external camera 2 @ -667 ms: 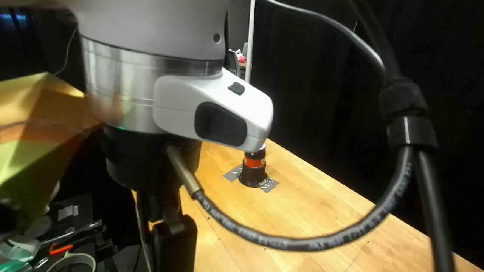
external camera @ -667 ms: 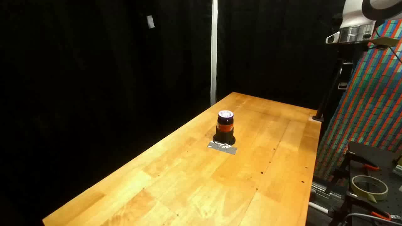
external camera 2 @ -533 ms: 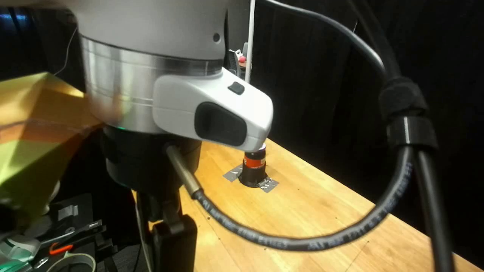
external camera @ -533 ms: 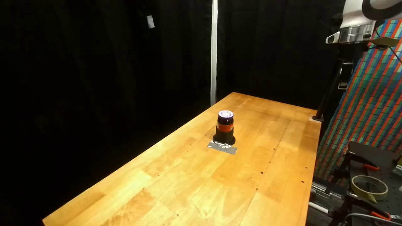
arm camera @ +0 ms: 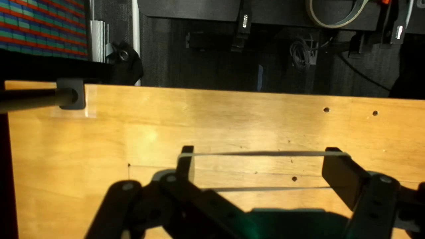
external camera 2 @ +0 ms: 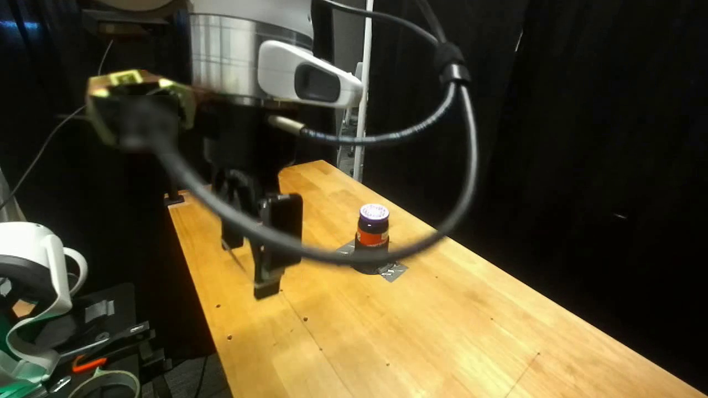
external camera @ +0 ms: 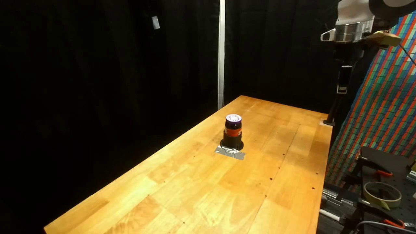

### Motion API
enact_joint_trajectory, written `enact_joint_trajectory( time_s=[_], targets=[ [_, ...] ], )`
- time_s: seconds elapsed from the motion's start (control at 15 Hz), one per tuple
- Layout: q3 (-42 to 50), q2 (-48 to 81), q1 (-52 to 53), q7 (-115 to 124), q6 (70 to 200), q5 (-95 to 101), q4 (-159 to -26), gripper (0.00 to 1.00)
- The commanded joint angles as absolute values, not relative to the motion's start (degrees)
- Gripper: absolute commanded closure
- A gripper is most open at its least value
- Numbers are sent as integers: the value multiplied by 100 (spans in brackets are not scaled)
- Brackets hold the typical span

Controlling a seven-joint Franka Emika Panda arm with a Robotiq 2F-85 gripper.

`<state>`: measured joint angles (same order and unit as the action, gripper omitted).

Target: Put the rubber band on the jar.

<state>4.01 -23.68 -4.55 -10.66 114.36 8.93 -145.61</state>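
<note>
Starting at the far left of an exterior view, we find a smooth, plastic-looking white shell with a curved strap and, below it, a ring-shaped roll of pale tape. Farther right hangs the robot arm, its glossy white housing joined to a shiny metal cylinder. Under that is the black claw, above the tabletop, a slab of honey-coloured wooden planks dotted with small round holes. In the wrist view, we see the claw's two blocky fingers spread wide apart. A thin, flat, greyish rubber band is stretched around both of them, its two strands running nearly parallel across the gap.

To the right, well apart from the claw, the jar stands upright: a short, dark, glossy cylinder with an orange-red label wrapped round its middle and a round, whitish lid with a purple rim. Its lower part meets a matte black base with a flared foot; we cannot tell how deep the jar sits in it. Crinkled strips of silver tape lie at the foot, flat on the wood. In an exterior view, a smooth black cable loops across in front of the base and partly hides it. At the far right, we reach a dark, soft-looking curtain.
</note>
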Motion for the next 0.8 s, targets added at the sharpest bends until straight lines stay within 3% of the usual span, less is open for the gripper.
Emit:
enact_joint_trajectory(
  time_s=[0.0, 0.73],
  targets=[
    [-274, -1706, -97, -107, 11504, 1055, -13844, 0],
    [-567, 610, 297, 565, 13934, 656, -12277, 0]
  ],
)
